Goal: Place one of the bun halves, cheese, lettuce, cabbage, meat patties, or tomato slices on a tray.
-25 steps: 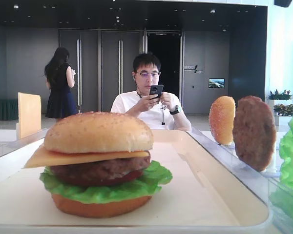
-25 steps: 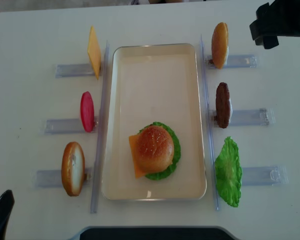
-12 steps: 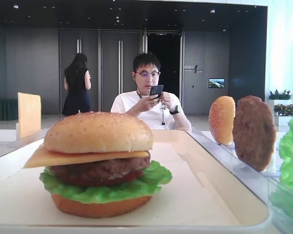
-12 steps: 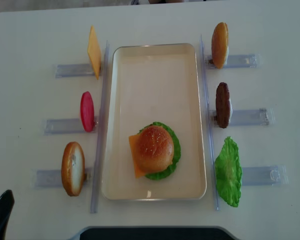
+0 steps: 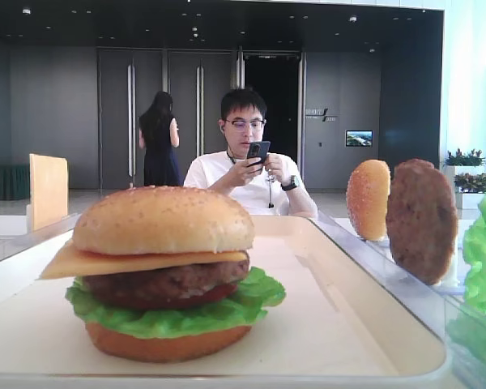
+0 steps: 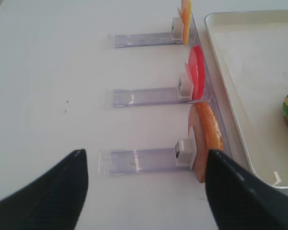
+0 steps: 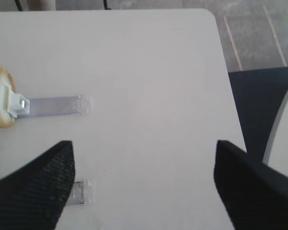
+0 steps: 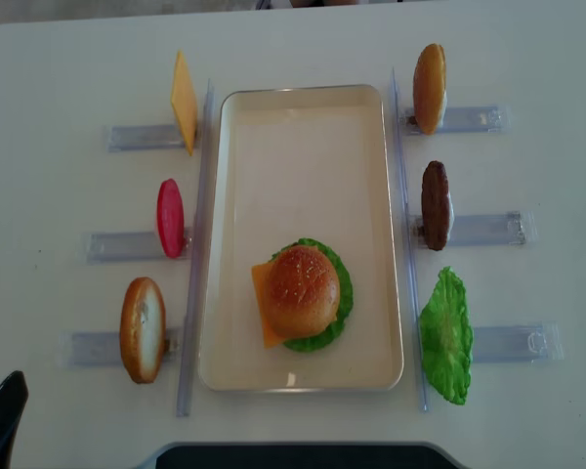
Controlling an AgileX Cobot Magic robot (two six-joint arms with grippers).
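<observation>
Both grippers stood wide open and empty: we kept the left gripper [image 6: 144,191] near the table's near-left corner and the right gripper [image 7: 144,187] over bare table [image 8: 59,59], now out of the overhead view. Our sesame bun half [image 8: 301,290] capped the burger at the tray's [image 8: 303,117] near end. We judged placement complete.

Looks like an office-building lobby or demo hall: dark panelled wall with tall metal-handled doors [image 5: 166,113], recessed ceiling spotlights, small wall screen [image 5: 358,138], potted plants [image 5: 466,166] by bright windows, seated man on phone [image 5: 249,158], white tabletop [image 8: 59,78] with display stands.
</observation>
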